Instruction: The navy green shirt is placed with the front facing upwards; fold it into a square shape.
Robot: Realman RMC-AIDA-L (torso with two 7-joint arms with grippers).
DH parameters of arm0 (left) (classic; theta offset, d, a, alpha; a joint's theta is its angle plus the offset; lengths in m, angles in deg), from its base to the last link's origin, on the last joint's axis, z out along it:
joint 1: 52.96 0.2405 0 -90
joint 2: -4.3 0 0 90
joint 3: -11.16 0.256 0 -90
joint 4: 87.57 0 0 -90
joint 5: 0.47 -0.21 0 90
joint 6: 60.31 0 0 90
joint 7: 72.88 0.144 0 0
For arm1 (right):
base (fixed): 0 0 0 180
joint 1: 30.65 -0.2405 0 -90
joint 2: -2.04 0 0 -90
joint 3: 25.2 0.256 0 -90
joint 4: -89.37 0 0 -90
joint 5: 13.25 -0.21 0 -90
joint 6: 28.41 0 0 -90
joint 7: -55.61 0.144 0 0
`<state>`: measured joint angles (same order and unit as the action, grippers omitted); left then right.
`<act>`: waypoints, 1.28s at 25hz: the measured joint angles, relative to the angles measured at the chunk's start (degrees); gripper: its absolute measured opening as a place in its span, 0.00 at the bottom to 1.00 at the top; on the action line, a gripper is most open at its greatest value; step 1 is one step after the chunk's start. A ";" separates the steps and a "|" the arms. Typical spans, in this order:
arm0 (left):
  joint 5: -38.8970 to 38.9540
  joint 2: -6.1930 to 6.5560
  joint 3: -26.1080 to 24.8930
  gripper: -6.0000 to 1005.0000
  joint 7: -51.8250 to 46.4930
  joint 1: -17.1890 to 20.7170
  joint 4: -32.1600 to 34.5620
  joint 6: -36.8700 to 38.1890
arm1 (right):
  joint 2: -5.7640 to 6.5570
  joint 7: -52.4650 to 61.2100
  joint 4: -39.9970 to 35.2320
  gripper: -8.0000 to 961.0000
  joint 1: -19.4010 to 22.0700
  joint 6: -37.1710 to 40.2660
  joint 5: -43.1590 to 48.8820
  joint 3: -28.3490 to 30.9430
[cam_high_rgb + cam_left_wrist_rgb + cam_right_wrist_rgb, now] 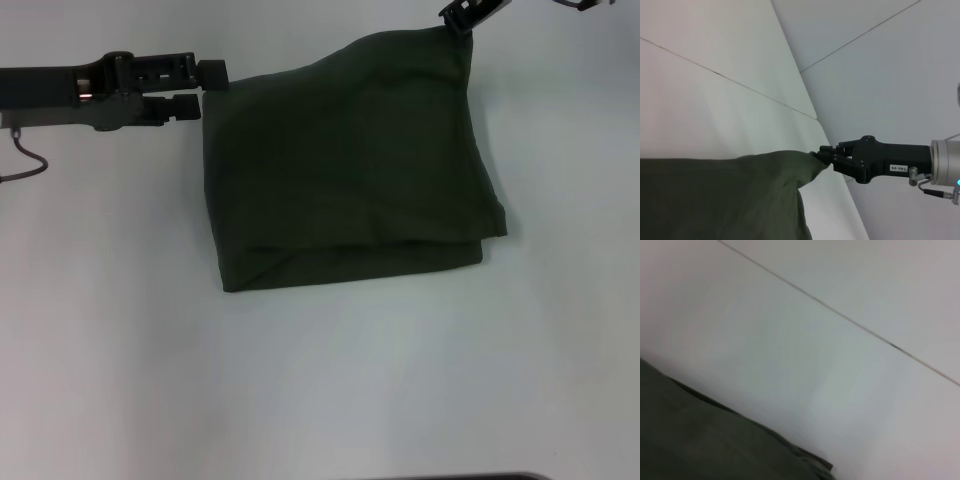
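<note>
The navy green shirt lies folded into a rough rectangle on the white table, plain dark fabric up and no lettering showing. Its near edge shows doubled layers. My left gripper is at the shirt's far left corner, open and not holding the fabric. My right gripper pinches the far right corner at the top of the head view. The left wrist view shows the right gripper clamped on a pulled-up point of the shirt. The right wrist view shows only an edge of the shirt.
White table surrounds the shirt on all sides. A cable loops below the left arm at the left edge. Panel seams run across the pale surface behind the table.
</note>
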<state>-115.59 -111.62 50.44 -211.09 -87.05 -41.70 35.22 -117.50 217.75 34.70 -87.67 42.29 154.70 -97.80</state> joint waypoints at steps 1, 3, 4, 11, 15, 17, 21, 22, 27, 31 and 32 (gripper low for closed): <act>0.00 -0.02 -0.02 0.87 0.01 0.00 0.00 0.00 | 0.05 0.00 0.02 0.09 -0.01 -0.19 0.01 -0.03; 0.00 -0.07 -0.06 0.87 0.05 -0.01 0.00 0.00 | 0.11 0.01 0.05 0.14 -0.03 -0.76 0.02 -0.08; 0.00 -0.09 -0.07 0.87 0.10 0.00 0.00 0.00 | 0.14 0.01 0.05 0.16 -0.03 -1.14 0.02 -0.09; 0.06 -0.10 -0.18 0.87 0.20 0.04 0.00 0.01 | 1.43 0.63 -2.60 0.26 1.20 -2.01 0.12 0.74; 0.08 -0.09 -0.19 0.87 0.21 0.07 0.07 0.10 | 1.22 0.08 -5.24 0.28 1.57 1.71 -0.12 2.51; 0.09 -0.09 -0.17 0.87 0.22 0.07 0.12 0.32 | 0.73 -0.23 -5.56 0.28 1.31 3.42 -0.40 2.71; -0.75 0.61 0.83 0.87 0.26 -0.15 0.37 3.51 | -0.23 -2.10 -5.13 0.28 0.70 6.81 -2.88 1.89; -1.05 0.85 0.93 0.87 0.27 -0.21 0.39 4.45 | -0.20 -2.95 -5.07 0.28 0.65 8.25 -5.02 2.02; -1.94 2.24 -1.97 0.87 -0.20 0.51 1.20 8.72 | 0.69 -9.16 -5.05 0.30 0.79 17.86 -16.50 6.23; -4.02 2.75 -2.41 0.87 -0.55 0.81 1.24 9.90 | 0.45 -11.13 -5.12 0.31 1.49 25.40 -19.88 7.45; -4.98 2.86 -2.37 0.87 -0.77 0.69 1.26 10.48 | 0.32 -11.35 -5.30 0.32 1.76 26.93 -20.06 7.58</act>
<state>-120.58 -108.76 48.07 -211.86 -86.36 -40.44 45.70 -117.18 206.41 29.40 -85.91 69.22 134.64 -90.22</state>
